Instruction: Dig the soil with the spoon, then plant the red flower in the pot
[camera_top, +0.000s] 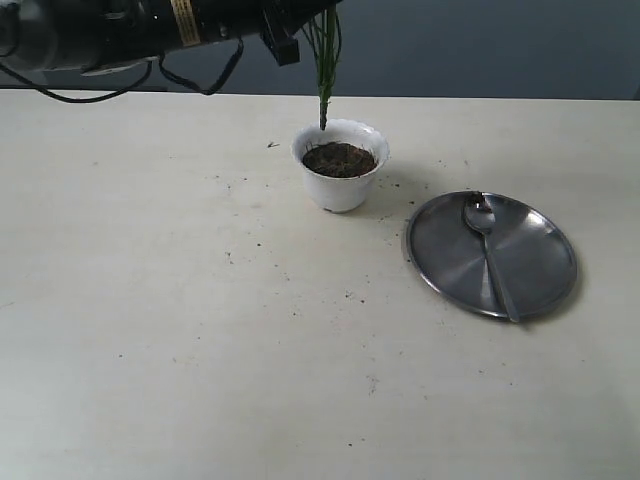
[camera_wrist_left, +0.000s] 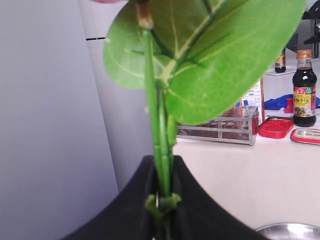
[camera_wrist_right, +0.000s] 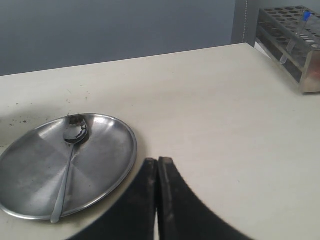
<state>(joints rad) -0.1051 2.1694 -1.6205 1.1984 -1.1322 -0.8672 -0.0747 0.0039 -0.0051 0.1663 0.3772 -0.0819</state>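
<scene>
- The left gripper (camera_wrist_left: 162, 167) has its black jaws shut tight on the fake red flower (camera_wrist_left: 220, 60).
- The jaws pinch the flower's long thin green stems (camera_wrist_left: 161, 135).
- The big bright green leaves (camera_wrist_left: 135, 55) fill the top of the left wrist view. Only a tiny bit of pink-red shows at the very top edge.
- In the exterior view the stems hang straight down from the left arm. Their tips are right at the back rim of the small white pot with a wavy rim (camera_top: 340, 188). I cannot tell if they touch the rim or the earth.
- The dark brown crumbly soil (camera_top: 339, 159) fills the pot almost to the top.
- The pot stands upright on the pale table (camera_top: 150, 330). Little dark crumbs (camera_top: 240, 250) lie around it.
- A round shiny steel plate (camera_top: 545, 265) lies flat near the pot, on the right side of the exterior view.
- The slim shiny steel spoon (camera_top: 492, 262) lies on the plate. Its bowl end points toward the pot and has some dark crumbs on it.
- The right gripper (camera_wrist_right: 158, 165) has its jaws pressed together and holds nothing. It hangs over the table just beside the plate.
</scene>
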